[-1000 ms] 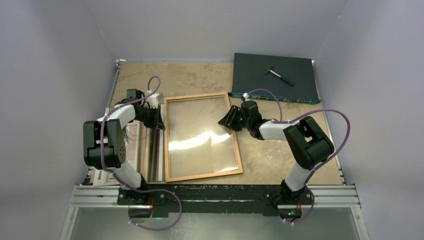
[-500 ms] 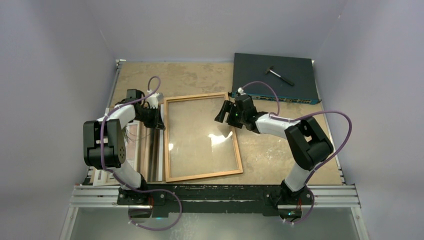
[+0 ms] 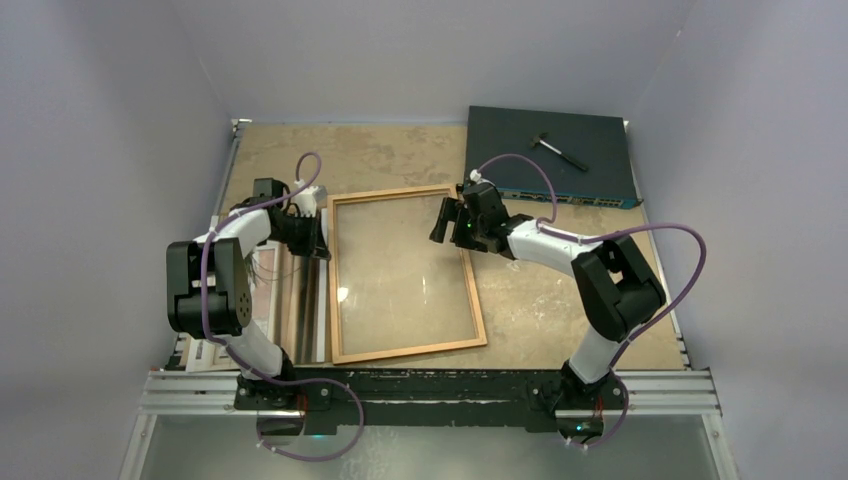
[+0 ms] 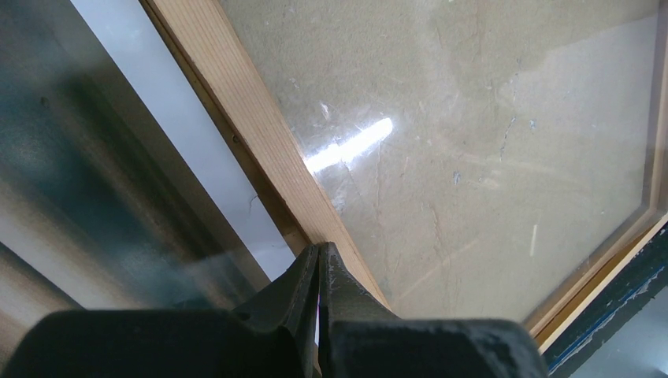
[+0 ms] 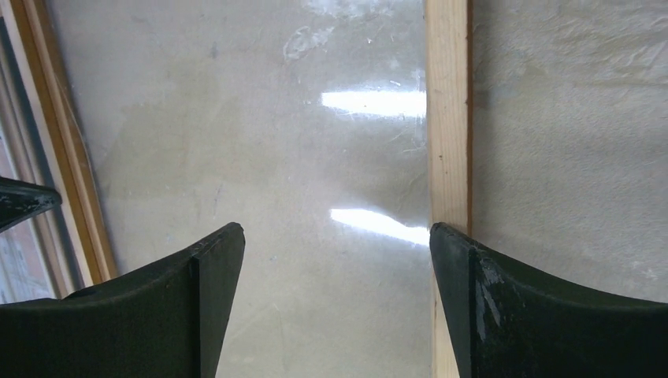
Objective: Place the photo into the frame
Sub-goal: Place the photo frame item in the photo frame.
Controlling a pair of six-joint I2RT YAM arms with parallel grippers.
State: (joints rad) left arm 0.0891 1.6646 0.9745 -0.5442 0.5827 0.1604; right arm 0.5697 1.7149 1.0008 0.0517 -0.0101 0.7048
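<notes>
1. Lying flat on the table [image 3: 400,150], the frame [image 3: 410,350] fills the middle of the overhead view. Its clear pane [image 3: 400,270] is in place and nothing sits on it yet.
2. The photo [image 3: 305,310] lies just beside the frame's left rail, at the lower left of the overhead view, partly under the left arm. In the left wrist view, the white border of the photo [image 4: 181,142] runs alongside the wooden rail of the frame [image 4: 260,134].
3. The left end effector [image 4: 319,250] is clenched. Its fingertips press together on top of the frame's left rail.
4. The right end effector [image 5: 335,236] is released and grasps nothing. Its jaws are spread wide above the upper right part of the frame [image 5: 447,118], one finger over the right rail and the other over the pane.
5. Risk: the photo may later be pinched at one edge only. Being thin and glossy, it could sag, bend or slip free when lifted.
6. Risk: if the photo is dragged instead of raised, its edge would likely catch on the raised rail. That could crease it or shove the frame sideways.
7. Risk: the opening looks barely larger than the photo. A slightly skewed drop would leave a corner riding on the wood.
8. Risk: the right end effector [image 3: 447,222] hangs close over the pane. A low move could knock the frame out of line.
</notes>
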